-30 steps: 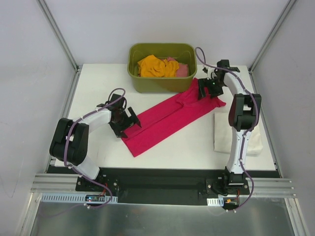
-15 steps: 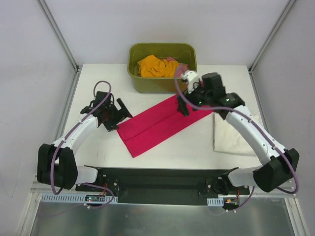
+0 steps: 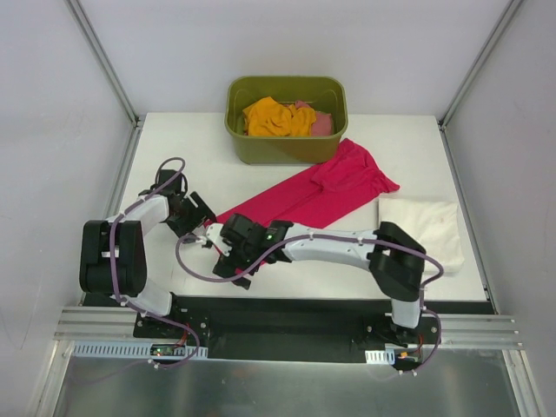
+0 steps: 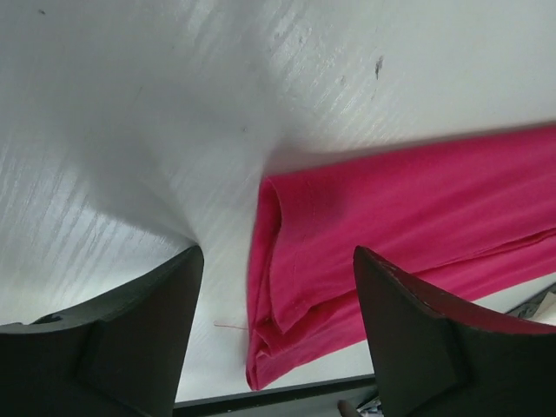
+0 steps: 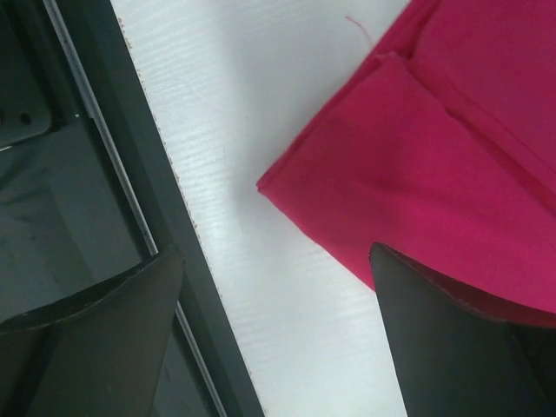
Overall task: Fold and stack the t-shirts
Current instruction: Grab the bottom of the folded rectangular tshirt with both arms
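crimson-pink t-shirt [image 4: 408, 208] corner between left end effector [image 4: 276, 256] jaws, seemingly untouched

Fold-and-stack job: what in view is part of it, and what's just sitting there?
Part of the job:
- crimson-pink t-shirt, a long folded strip on the table
- cream-white t-shirt, folded, at the right
- orange t-shirt and salmon-pink t-shirt, bunched in the olive-green tub

Just sitting there:
- olive-green tub
- table
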Robot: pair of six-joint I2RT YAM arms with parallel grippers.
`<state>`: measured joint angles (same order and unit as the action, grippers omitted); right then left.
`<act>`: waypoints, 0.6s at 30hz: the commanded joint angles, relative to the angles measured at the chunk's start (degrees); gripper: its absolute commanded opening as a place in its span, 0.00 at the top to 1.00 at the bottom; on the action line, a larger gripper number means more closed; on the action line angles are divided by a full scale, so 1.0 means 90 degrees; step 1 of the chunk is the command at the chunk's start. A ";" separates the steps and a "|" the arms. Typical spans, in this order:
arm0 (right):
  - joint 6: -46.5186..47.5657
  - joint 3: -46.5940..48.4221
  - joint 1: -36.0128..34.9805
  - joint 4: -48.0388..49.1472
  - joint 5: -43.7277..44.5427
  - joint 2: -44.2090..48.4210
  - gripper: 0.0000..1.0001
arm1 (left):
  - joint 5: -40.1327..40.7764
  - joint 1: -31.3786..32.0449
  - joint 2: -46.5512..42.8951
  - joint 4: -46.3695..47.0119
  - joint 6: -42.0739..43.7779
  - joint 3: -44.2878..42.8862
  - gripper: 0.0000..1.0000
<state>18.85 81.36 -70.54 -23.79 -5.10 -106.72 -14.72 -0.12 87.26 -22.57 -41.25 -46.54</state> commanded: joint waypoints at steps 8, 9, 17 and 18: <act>0.0259 0.0569 -0.0199 0.0671 0.0391 -0.1003 0.27 | 0.0005 -0.0094 0.0703 0.0222 0.0170 -0.0131 0.60; 0.0278 0.0617 -0.0209 0.0622 0.0353 -0.1062 0.28 | -0.0005 -0.0094 0.0743 0.0242 0.0170 -0.0131 0.67; 0.0853 0.0647 -0.0267 0.0642 0.0079 -0.1492 0.39 | 0.0151 -0.0094 0.0685 0.0261 0.0189 -0.0073 1.00; 0.0903 0.0657 -0.0287 0.0593 0.0069 -0.1579 0.45 | 0.0190 -0.0094 0.0666 0.0261 0.0199 -0.0073 1.00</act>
<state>22.83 85.01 -72.42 -18.83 -2.83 -118.67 -16.49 -0.84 92.64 -19.79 -40.88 -48.05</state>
